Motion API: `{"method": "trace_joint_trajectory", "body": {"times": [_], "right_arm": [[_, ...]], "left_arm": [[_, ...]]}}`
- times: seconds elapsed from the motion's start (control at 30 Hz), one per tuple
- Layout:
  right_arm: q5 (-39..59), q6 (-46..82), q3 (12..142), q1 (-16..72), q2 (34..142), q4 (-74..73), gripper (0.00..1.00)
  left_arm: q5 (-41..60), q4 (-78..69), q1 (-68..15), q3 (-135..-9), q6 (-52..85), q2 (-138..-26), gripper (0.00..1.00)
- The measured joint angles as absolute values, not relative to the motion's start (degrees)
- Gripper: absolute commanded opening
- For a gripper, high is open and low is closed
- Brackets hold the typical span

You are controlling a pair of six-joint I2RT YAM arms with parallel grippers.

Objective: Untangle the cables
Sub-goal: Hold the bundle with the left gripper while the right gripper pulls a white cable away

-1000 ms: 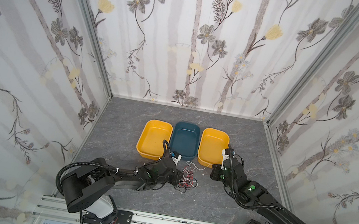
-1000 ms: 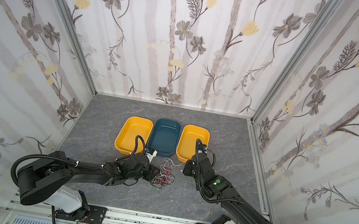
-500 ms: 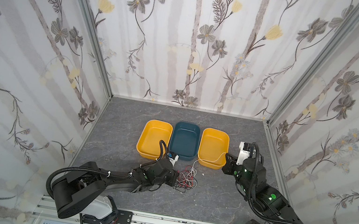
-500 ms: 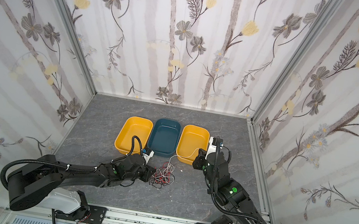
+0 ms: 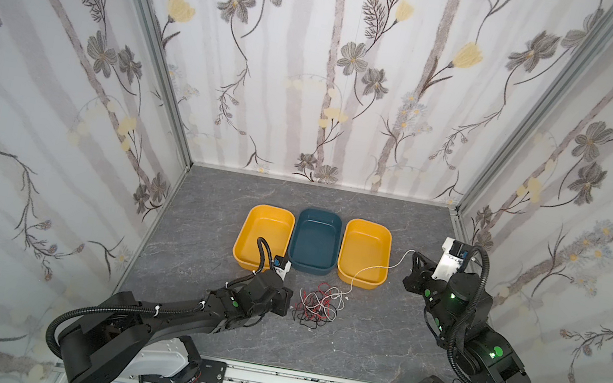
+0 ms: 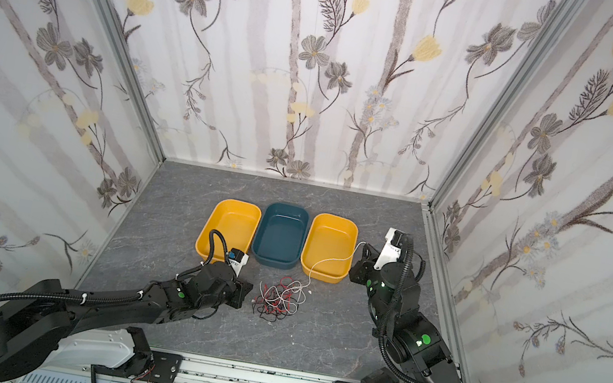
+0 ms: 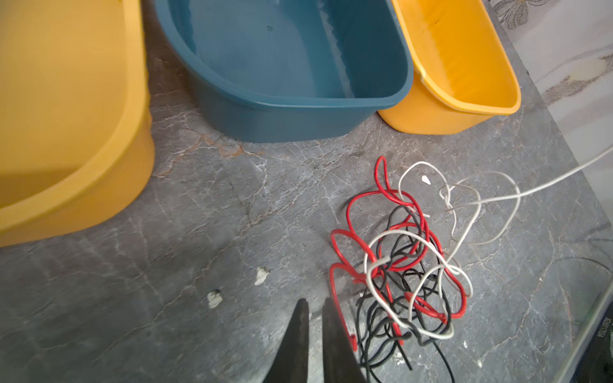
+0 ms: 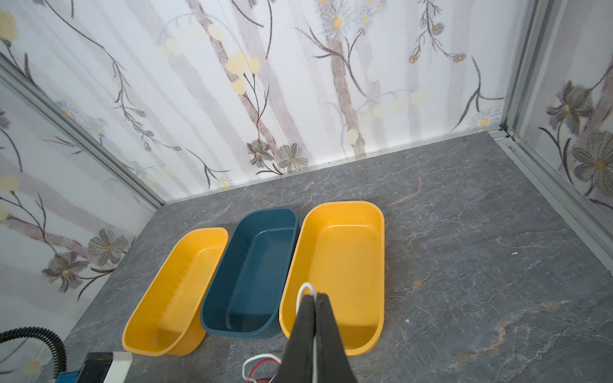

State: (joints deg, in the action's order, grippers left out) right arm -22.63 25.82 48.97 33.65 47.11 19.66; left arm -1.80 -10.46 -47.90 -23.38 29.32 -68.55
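Right gripper (image 8: 315,295), clenched on one white cable (image 8: 305,289), a small loop of which shows just past its fingertips in the right wrist view. In both top views this gripper (image 5: 414,258) hangs above the counter (image 5: 354,348) toward its right edge, just beside the right yellow tub (image 5: 371,224). From there the white cable (image 5: 372,269) runs in a slack arc over that tub's front corner and down to the heap of cables (image 5: 317,303).

Left gripper (image 7: 315,303), jaws drawn almost together with only a narrow slit between them and nothing visible in it. A red strand passes close along the outer side of one finger (image 7: 331,326); whether it is touched cannot be told. This gripper sits low at the heap's left side.

The cables (image 7: 398,265), red, black and white, lie knotted in loose loops near the middle of the counter, toward its front edge, just in front of the blue tub (image 5: 320,214). The left yellow tub (image 5: 247,233), the blue tub and the right yellow tub stand side by side in a row behind the heap; all three appear empty.

Progress, as judged: early. One white cable is partly drawn out, its far end apparently caught in the heap. No cable lies fully separate, and the red and black strands are wholly entangled.
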Motion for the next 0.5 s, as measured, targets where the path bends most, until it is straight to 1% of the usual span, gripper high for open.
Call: {"method": "trace_joint_trajectory", "body": {"times": [0.07,0.13,0.27,0.4,0.43,0.5], "right_arm": [[-22.72,25.82,50.19,33.43,46.06,19.73,0.00],[-22.52,25.80,51.64,33.43,45.39,19.66,0.00],[-19.18,25.69,52.95,33.43,45.45,19.33,0.00],[-15.31,25.93,52.77,33.43,45.58,19.07,0.00],[-14.59,26.24,52.56,33.43,45.60,18.79,0.00],[-13.04,26.87,51.94,33.43,45.74,18.09,0.00]], "left_arm": [[-1.85,-9.41,-47.66,-23.38,29.30,-67.55,0.16],[-1.43,-8.25,-47.62,-23.99,29.02,-66.92,0.23],[2.52,-7.62,-47.62,-27.33,28.18,-67.55,0.44],[7.97,-9.30,-47.81,-29.06,27.16,-70.61,0.70],[9.26,-9.89,-48.01,-29.21,27.16,-71.83,0.73],[11.73,-11.16,-48.73,-30.00,27.18,-75.13,0.76]]}}
